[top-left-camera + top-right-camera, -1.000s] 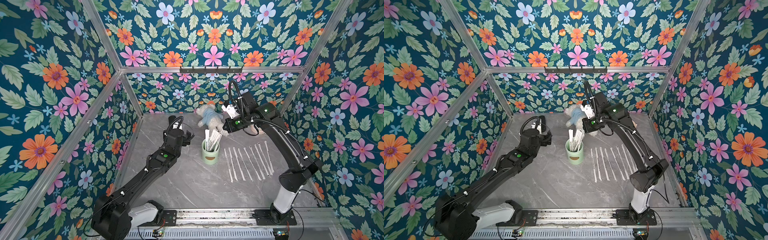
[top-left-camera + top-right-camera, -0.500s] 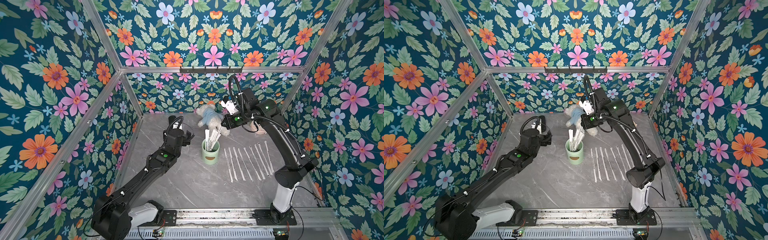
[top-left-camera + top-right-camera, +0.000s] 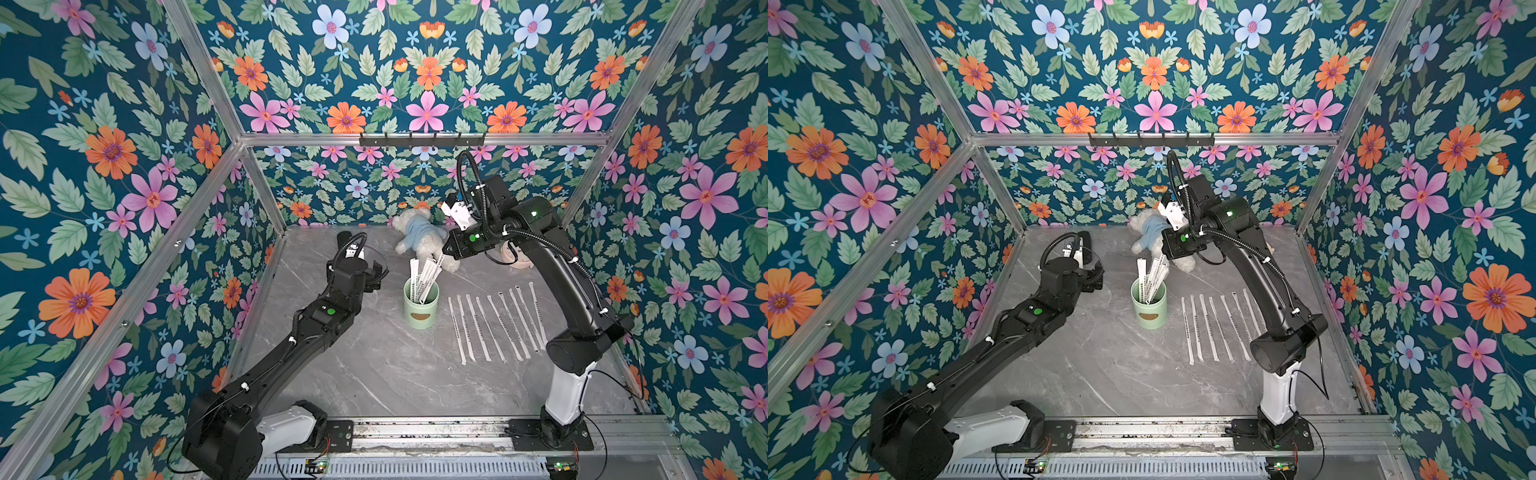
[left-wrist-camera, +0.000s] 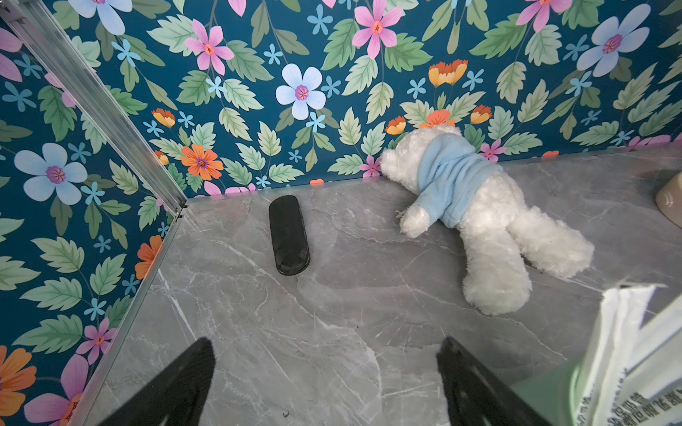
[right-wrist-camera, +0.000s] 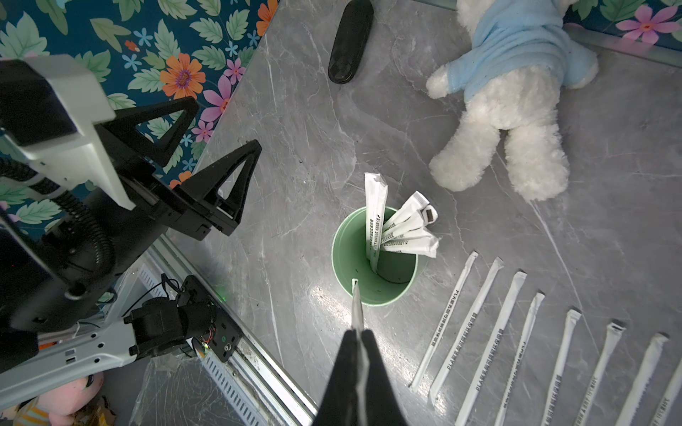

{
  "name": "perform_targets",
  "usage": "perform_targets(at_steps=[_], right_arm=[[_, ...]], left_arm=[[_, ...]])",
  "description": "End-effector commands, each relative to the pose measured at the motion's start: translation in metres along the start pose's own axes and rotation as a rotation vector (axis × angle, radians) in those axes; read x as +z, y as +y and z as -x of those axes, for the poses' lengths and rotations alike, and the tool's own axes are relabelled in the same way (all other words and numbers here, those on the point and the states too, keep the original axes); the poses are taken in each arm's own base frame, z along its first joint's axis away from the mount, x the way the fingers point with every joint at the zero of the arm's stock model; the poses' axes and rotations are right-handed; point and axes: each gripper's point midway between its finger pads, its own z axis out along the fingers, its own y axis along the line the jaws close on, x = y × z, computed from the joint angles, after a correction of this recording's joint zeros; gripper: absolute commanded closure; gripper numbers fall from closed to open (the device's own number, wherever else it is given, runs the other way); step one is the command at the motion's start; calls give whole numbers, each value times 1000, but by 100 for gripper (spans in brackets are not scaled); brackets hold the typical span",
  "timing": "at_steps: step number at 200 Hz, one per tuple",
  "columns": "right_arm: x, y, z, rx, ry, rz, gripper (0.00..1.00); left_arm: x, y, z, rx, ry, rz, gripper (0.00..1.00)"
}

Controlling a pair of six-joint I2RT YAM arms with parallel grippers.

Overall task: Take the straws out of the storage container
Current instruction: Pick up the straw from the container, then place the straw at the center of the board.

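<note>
The storage container (image 3: 420, 311) (image 3: 1149, 312) is a mint-green cup standing mid-table, with several white straws (image 3: 420, 276) (image 5: 400, 230) leaning in it. Several more straws (image 3: 494, 326) (image 5: 516, 332) lie in a neat row to its right. My right gripper (image 5: 358, 333) (image 3: 444, 254) hangs above the cup, shut on one thin straw (image 5: 355, 302) seen edge-on, its far end over the cup's rim. My left gripper (image 4: 324, 369) (image 3: 374, 275) hovers left of the cup, open and empty. The cup's edge (image 4: 546, 398) shows beside its right finger.
A white plush bear in a blue sweater (image 3: 419, 235) (image 4: 454, 184) lies at the back, just behind the cup. A black oblong case (image 4: 288, 236) (image 5: 350, 40) rests near the back left corner. A pinkish round clock (image 3: 517, 257) sits behind my right arm. Floral walls close in three sides.
My right arm has risen a little above the cup with the straw still pinched. The left arm has stayed put, jaws open.
</note>
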Motion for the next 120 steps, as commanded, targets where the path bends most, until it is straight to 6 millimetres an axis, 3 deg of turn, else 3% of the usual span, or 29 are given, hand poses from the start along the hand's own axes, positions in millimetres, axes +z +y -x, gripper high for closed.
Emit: perform_targets(at_steps=[1, 45, 81, 84, 94, 120], right_arm=[[-15, 5, -8, -44, 16, 3, 94], [-40, 23, -28, -129, 27, 83, 94], [-45, 47, -45, -203, 15, 253, 95], [-56, 51, -47, -212, -8, 272, 95], [-62, 57, -49, -216, -28, 324, 95], [-73, 58, -53, -195, -55, 393, 95]], left_arm=[[-1, -1, 7, -6, -16, -5, 4], [-1, -1, 7, -7, -17, -7, 4], [-1, -1, 6, -9, -16, -8, 4], [-1, -1, 7, -9, -17, -8, 4], [-2, -1, 7, -10, -18, -8, 4], [-2, -1, 8, -11, -21, -9, 4]])
